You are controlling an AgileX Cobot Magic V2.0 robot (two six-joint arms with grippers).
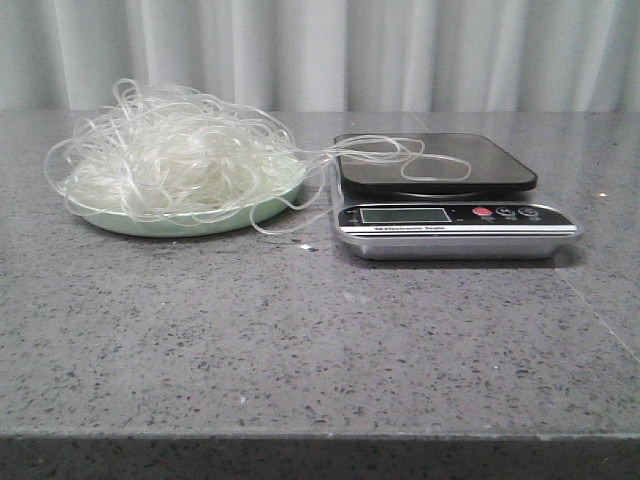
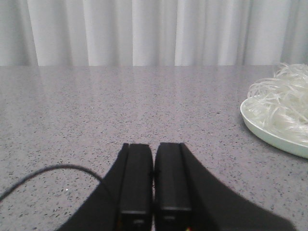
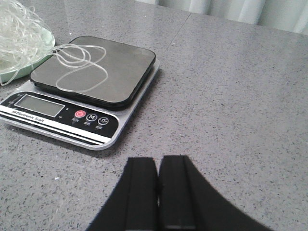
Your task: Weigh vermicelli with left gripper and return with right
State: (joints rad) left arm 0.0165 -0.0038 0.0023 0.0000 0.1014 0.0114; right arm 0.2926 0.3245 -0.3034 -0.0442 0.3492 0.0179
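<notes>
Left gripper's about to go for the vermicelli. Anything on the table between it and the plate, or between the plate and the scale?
Nothing visible. In the left wrist view only bare table lies between the shut left gripper and the plate of vermicelli. The scale sits right beside the plate, a few stray strands already draped on its platform.

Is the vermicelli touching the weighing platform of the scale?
Touching. In the right wrist view, stray loops of the vermicelli trail off the plate and lie flat on the scale platform; the front view agrees.
</notes>
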